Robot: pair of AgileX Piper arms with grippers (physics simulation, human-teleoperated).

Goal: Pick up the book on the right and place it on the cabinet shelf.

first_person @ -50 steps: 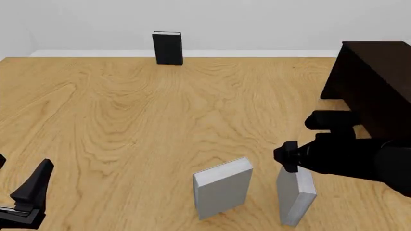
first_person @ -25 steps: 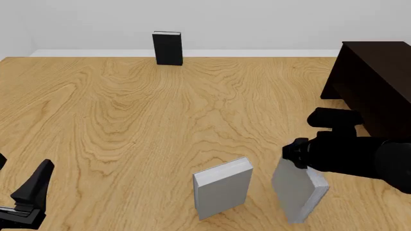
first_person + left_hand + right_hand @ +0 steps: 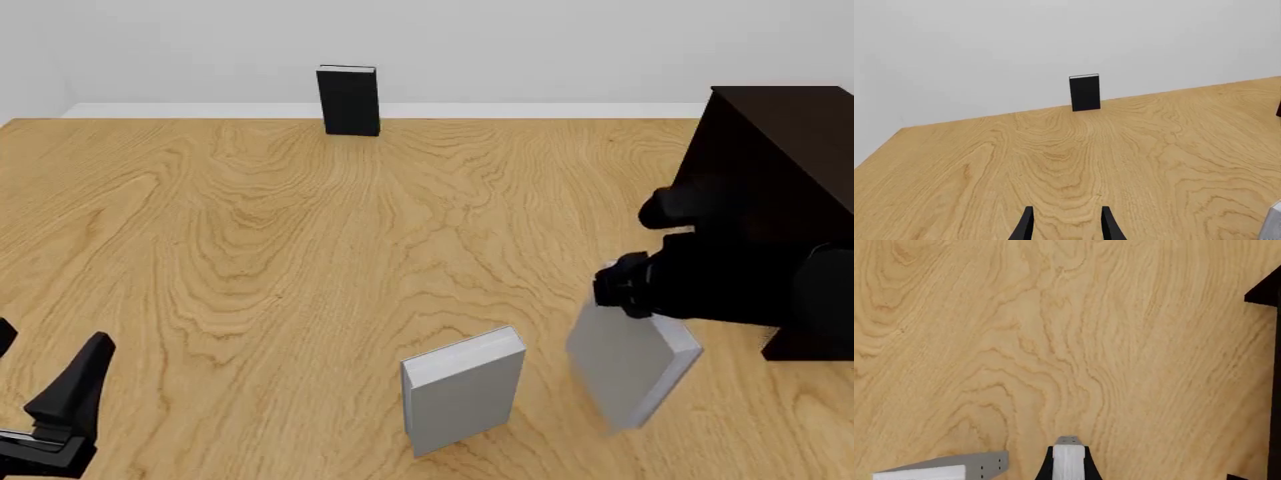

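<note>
Right gripper (image 3: 617,288) is clamped on the top edge of the book (image 3: 630,369), the light-grey one on the right; jaws closed tight on it, seen in right wrist view with the book (image 3: 1069,462) pinched between the two black fingers (image 3: 1045,467). Book hangs tilted, lower end swung toward the near side, and looks lifted off the bench (image 3: 267,250), though contact at its bottom corner can't be told for sure. Second grey book (image 3: 463,390) stands upright just left of it, apart, not touching; its top edge shows in right wrist view (image 3: 944,469). Dark cabinet (image 3: 781,160) sits at the right edge of the bench, behind the right arm; its shelf isn't clearly visible. Black book (image 3: 348,100) stands upright at the far edge by the wall, well apart, also in left wrist view (image 3: 1085,92). Left gripper (image 3: 1065,227) low at near left corner, jaws parted, holding nothing, over bare bench (image 3: 1054,165).
</note>
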